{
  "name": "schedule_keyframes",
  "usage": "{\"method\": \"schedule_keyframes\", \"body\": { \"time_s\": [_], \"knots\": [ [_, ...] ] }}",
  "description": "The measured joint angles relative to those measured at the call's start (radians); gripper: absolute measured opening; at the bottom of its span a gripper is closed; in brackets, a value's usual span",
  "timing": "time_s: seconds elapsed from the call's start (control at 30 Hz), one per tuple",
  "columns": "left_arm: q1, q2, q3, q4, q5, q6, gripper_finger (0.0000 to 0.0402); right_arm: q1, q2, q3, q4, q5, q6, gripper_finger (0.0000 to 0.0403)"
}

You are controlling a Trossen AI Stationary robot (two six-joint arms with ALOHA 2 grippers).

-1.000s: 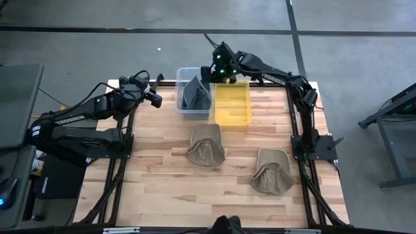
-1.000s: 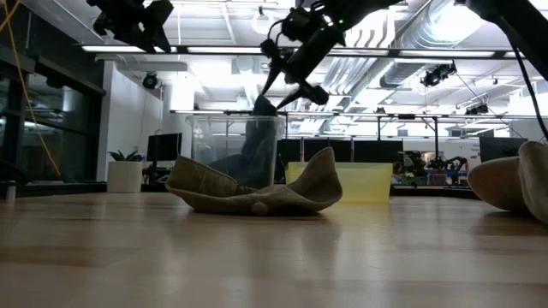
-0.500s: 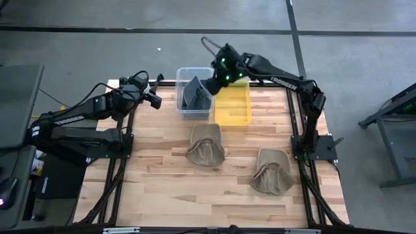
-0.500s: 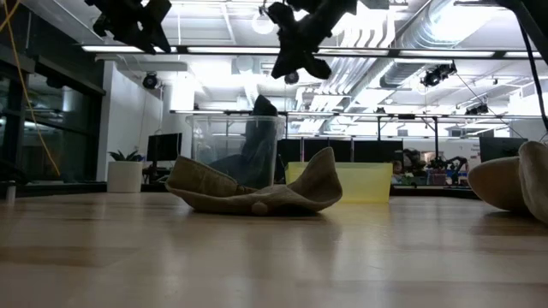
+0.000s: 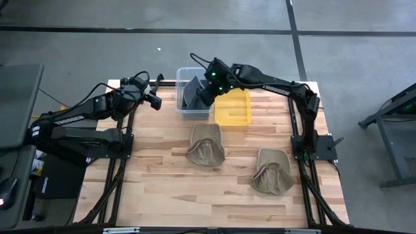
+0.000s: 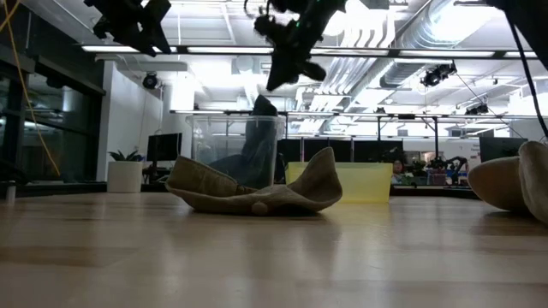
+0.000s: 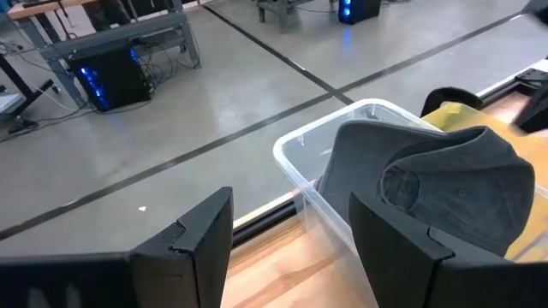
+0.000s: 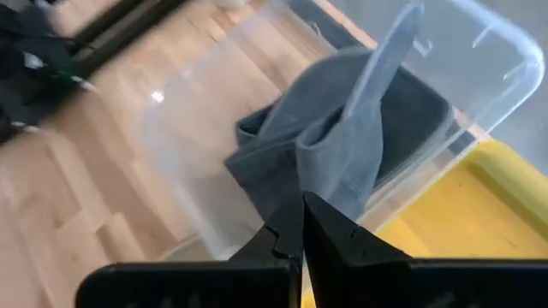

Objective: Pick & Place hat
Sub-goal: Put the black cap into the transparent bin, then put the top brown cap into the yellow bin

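Observation:
A grey hat (image 5: 192,97) stands crumpled inside the clear bin (image 5: 179,81) at the table's far side, its peak sticking up above the rim (image 6: 262,104). My right gripper (image 8: 302,224) hangs shut just above that hat (image 8: 342,145), clear of it in the low view (image 6: 281,75). Two tan hats lie flat on the table, one at the middle (image 5: 206,144) and one toward the near right (image 5: 273,170). My left gripper (image 7: 291,244) waits open in the air left of the clear bin (image 5: 156,101).
A yellow bin (image 5: 233,107) stands right beside the clear bin, on its right. The middle tan hat (image 6: 257,192) lies in front of both bins. Bare wood lies along the near and left parts of the table (image 5: 156,188).
My right gripper stood open around the grey hat's peak, then rose clear of it and shut. It has since drifted toward the table's near side, over the clear bin. The grey hat has stayed in the bin.

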Motion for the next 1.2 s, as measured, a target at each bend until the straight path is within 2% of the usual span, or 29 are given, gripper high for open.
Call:
{"method": "schedule_keyframes", "body": {
  "time_s": [0.13, 0.33, 0.57, 0.83, 1.2],
  "knots": [
    [0.0, 0.0, 0.0, 0.0, 0.0, 0.0, 0.0208, -0.015, 0.04, -0.002, 0.039, 0.013, 0.042, 0.0],
    [0.0, 0.0, 0.0, -0.01, 0.0, 0.0, 0.0208, -0.052, 0.085, -0.001, 0.065, -0.029, 0.08, 0.0],
    [0.0, 0.0, 0.0, -0.047, -0.002, 0.0, 0.0208, -0.073, 0.12, 0.0, -0.023, -0.04, 0.119, 0.0],
    [0.0, 0.0, 0.0, -0.053, -0.004, 0.0, 0.0208, -0.086, 0.116, 0.0, -0.025, -0.08, 0.113, 0.0],
    [0.0, 0.0, 0.0, -0.054, -0.003, 0.0, 0.0208, -0.095, 0.014, 0.0, -0.038, -0.05, 0.053, 0.0]
  ]
}}
